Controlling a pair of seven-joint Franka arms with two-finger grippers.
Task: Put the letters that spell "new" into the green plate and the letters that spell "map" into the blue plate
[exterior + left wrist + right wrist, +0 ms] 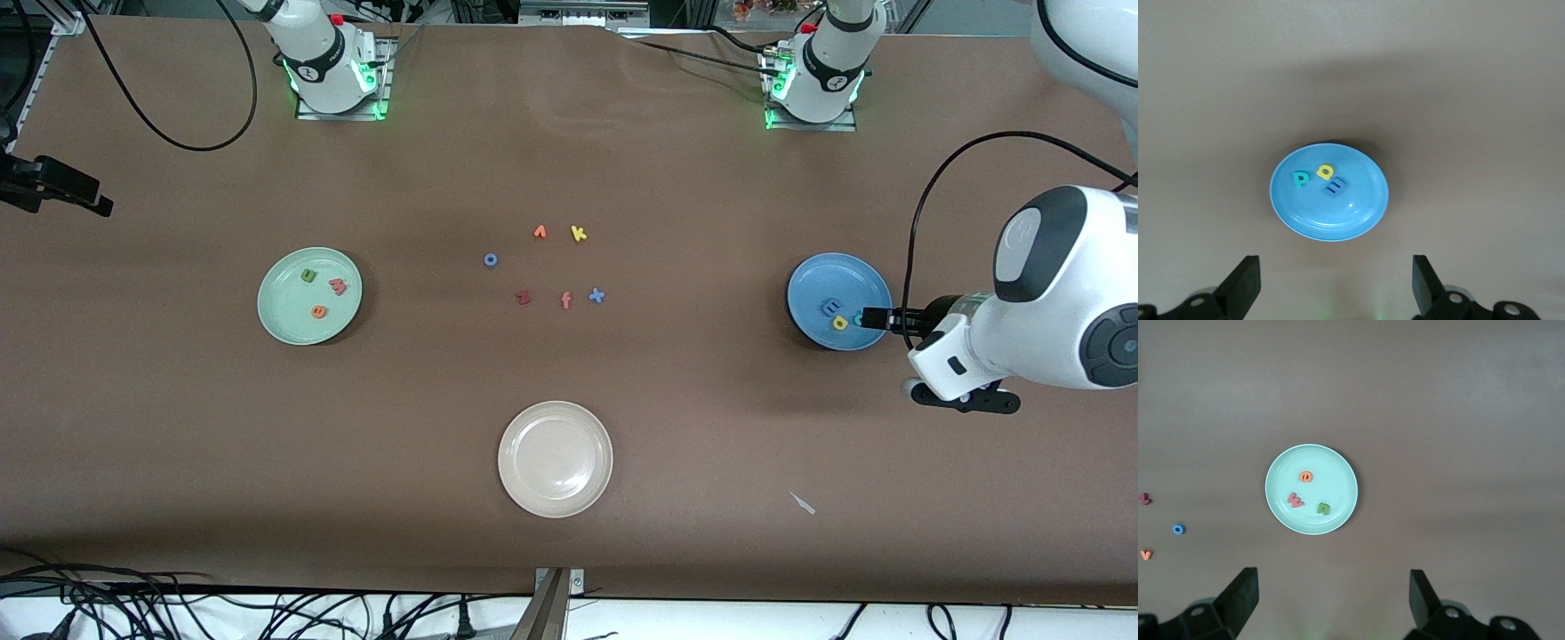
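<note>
On a brown table [178, 444], the green plate [283, 320], at the middle left of the front frame, holds a green "n" [308, 276], a pink "w" [338, 285] and an orange "e" [317, 311]. The blue plate [813, 280], at the middle right, holds a blue "m" [830, 307], a yellow "a" [839, 324] and a teal "p" [1300, 179]. The left tool [1335, 280] hangs released above the blue plate, the right tool [1333, 597] released above the green plate.

Your two white Franka arms, grey joint caps, green-lit bases on metal plates, red buttons, black cables, black gripper fingers [1245, 283].
</note>
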